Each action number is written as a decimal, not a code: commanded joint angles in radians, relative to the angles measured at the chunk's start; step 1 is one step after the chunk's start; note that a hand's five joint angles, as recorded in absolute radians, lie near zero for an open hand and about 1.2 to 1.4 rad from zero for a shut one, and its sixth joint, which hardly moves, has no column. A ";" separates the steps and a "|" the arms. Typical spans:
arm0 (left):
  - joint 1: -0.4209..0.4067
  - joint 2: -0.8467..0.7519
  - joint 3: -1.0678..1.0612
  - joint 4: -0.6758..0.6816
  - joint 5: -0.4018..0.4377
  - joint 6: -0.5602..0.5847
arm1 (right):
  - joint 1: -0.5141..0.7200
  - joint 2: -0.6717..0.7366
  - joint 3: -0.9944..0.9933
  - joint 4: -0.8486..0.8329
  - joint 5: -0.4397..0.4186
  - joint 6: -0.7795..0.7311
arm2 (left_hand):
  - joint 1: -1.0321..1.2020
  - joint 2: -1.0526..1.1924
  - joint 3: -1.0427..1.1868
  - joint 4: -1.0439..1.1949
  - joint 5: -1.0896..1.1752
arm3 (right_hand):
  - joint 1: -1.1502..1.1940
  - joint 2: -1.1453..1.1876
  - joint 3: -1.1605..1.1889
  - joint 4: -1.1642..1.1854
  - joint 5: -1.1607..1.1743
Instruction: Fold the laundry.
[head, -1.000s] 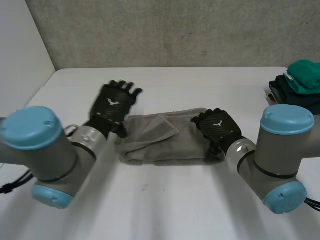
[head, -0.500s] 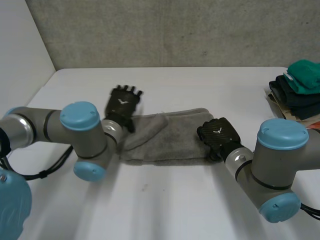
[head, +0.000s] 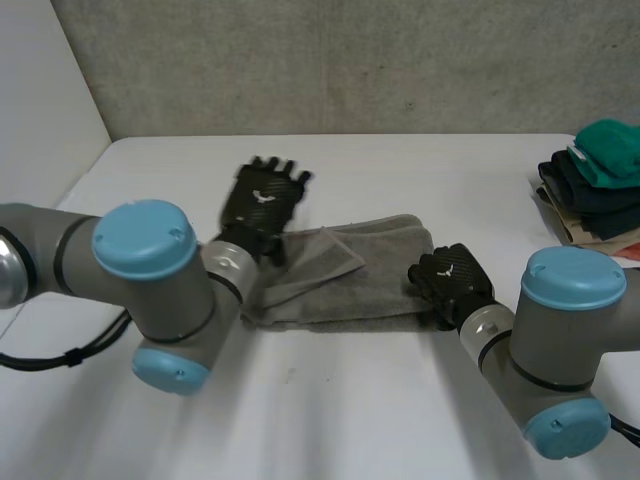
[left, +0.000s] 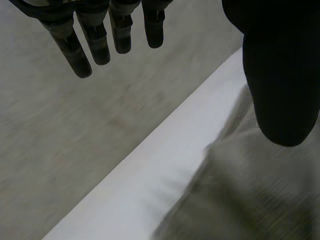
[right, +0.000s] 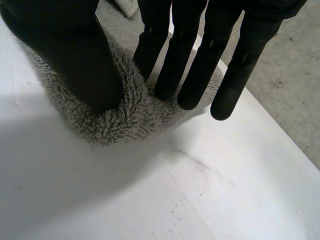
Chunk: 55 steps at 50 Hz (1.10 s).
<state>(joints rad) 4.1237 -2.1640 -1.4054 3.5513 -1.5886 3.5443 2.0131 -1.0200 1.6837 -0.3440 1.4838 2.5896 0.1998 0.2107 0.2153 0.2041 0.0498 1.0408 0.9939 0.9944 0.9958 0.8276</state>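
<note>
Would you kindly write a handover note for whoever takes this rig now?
Left hand: open, fingers straight, over the left end of the grey towel.
Right hand: closing, thumb and fingers resting on the towel's right end.
Towel lies as a long folded strip between the hands, a flap loose at its left end.
Folded clothes stacked at the right edge of the table.
Left: fold the strip across.

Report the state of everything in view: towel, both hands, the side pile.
grey towel: folded into a long strip, flat on the table, loose flap on top.
left hand: open, fingers straight, over the towel's left end.
right hand: closing, thumb and straight fingers on the towel's right end.
stack of clothes: folded, green piece on top.
</note>
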 joint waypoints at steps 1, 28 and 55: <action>-0.085 -0.028 0.017 0.003 0.128 -0.128 | 0.009 -0.002 0.010 -0.001 -0.002 0.001 | 0.002 -0.009 -0.014 -0.002 -0.023 | 0.101 0.148 0.147 0.146 0.140; 0.118 -0.200 0.178 -0.003 -0.166 0.050 | -0.001 -0.012 0.030 -0.018 0.000 -0.006 | 0.014 0.003 -0.002 0.009 -0.011 | 0.355 0.402 0.402 0.400 0.394; 0.092 0.197 -0.150 0.000 -0.054 -0.090 | 0.162 -0.157 -0.033 -0.164 -0.108 -0.517 | -0.007 -0.018 -0.022 -0.011 -0.031 | 0.355 0.402 0.402 0.400 0.394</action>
<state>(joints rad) 4.2207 -1.9922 -1.5366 3.5508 -1.6558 3.4787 2.0031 -1.2095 1.7179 -0.4282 1.5382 2.0817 0.1998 0.2107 0.2153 0.2041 0.0498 1.0991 1.1703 1.1894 1.1968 1.0070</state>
